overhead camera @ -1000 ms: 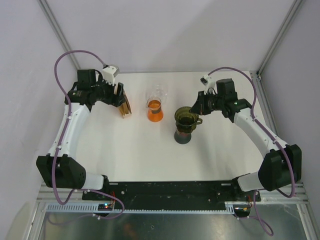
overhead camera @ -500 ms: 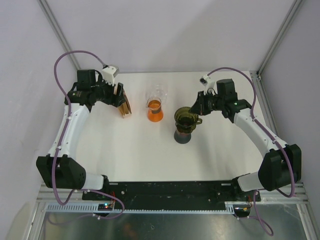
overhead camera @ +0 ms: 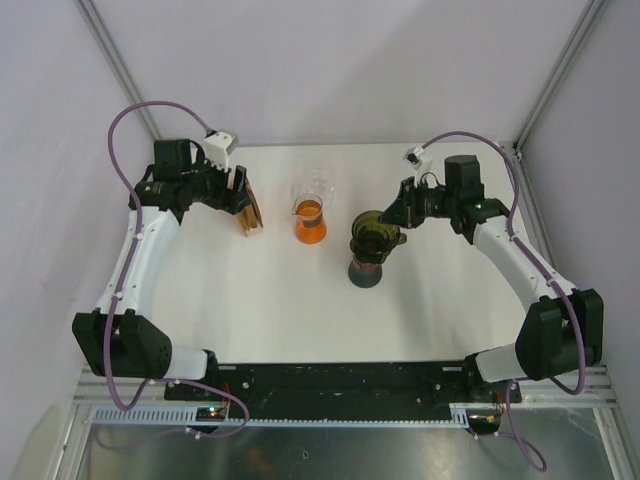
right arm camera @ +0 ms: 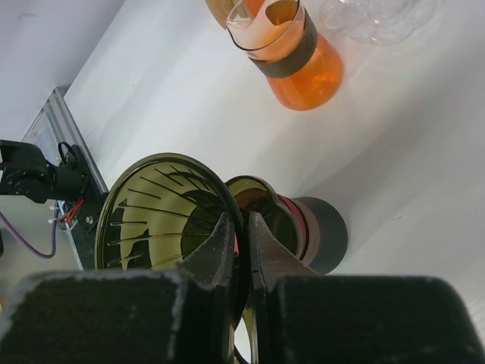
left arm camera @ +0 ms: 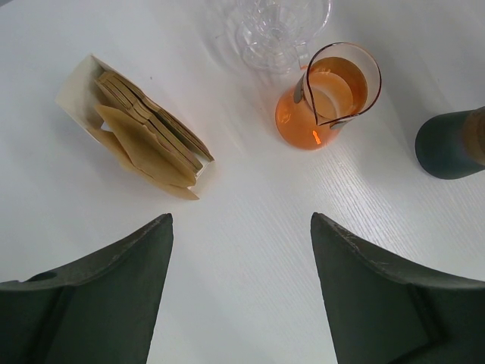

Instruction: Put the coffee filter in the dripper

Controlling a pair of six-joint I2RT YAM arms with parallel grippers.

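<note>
White desk (overhead camera: pixel 280 310), four things standing on it.
Ahead and to the left of the left gripper (left arm camera: pixel 241 221) lies a white box (left arm camera: pixel 72 95) packed with brown paper filters (left arm camera: pixel 148 140). Ahead and to its right stands a glass carafe (left arm camera: pixel 326 95) of orange liquid, with a clear glass piece (left arm camera: pixel 282 26) just beyond. A dark green cup (right arm camera: pixel 322 235) stands just beside the right gripper (right arm camera: pixel 241 227).

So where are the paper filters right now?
In the top view, the stack of brown filters sits on the left side of the table, just beneath the open left gripper. The orange carafe is its nearest neighbour on the right.
</note>
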